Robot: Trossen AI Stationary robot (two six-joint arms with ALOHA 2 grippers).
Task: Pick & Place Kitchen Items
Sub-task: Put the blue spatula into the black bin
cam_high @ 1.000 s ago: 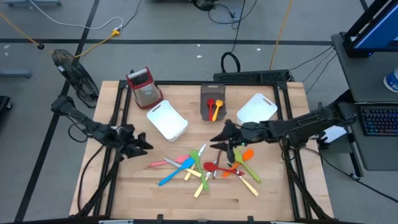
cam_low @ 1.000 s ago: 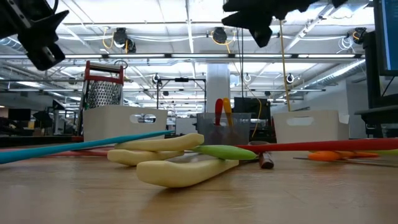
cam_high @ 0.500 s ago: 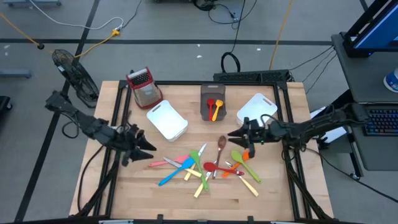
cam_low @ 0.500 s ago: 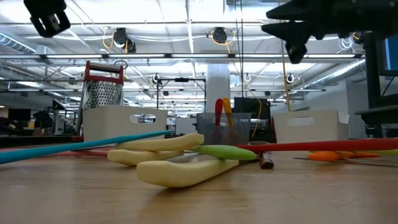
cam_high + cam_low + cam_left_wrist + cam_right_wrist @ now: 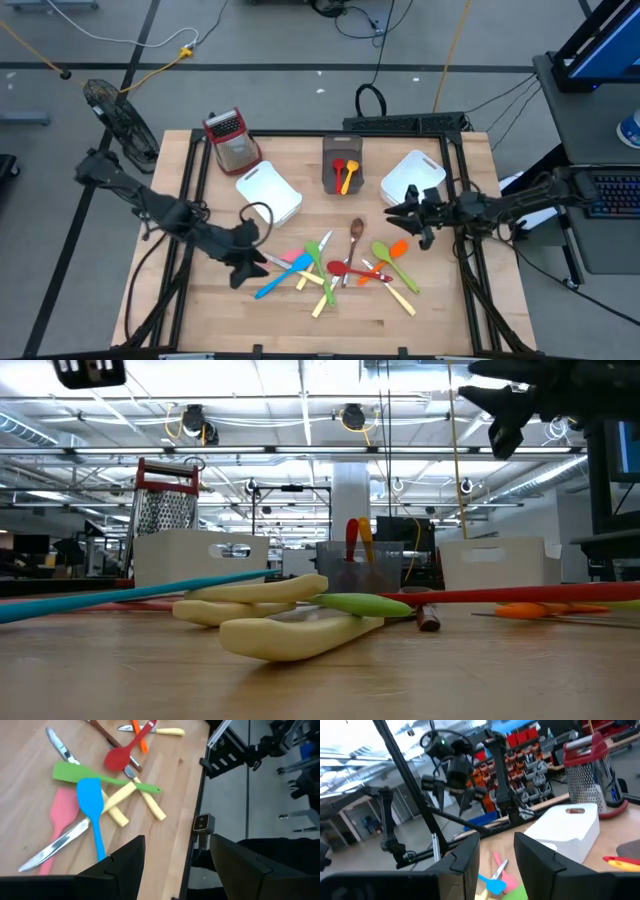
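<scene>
The left gripper was seen above the near left part of the wooden table, just beside the heap of plastic utensils, with its jaws spread and nothing between them. Past its dark fingers, the left wrist view showed a blue plastic spatula lying beside a pink spatula, a green spatula crossed over cream-handled cutlery, and a red spoon farther off. The right gripper was held above the table's right side, close to the white rectangular bin, its jaws parted and empty. A brown wooden spoon lay on the table between the grey bin and the heap, and an orange spoon and a green spoon lay near the right gripper. A red and a yellow utensil stood in the grey bin. A second white bin and a red-topped metal box grater stood at the far left
</scene>
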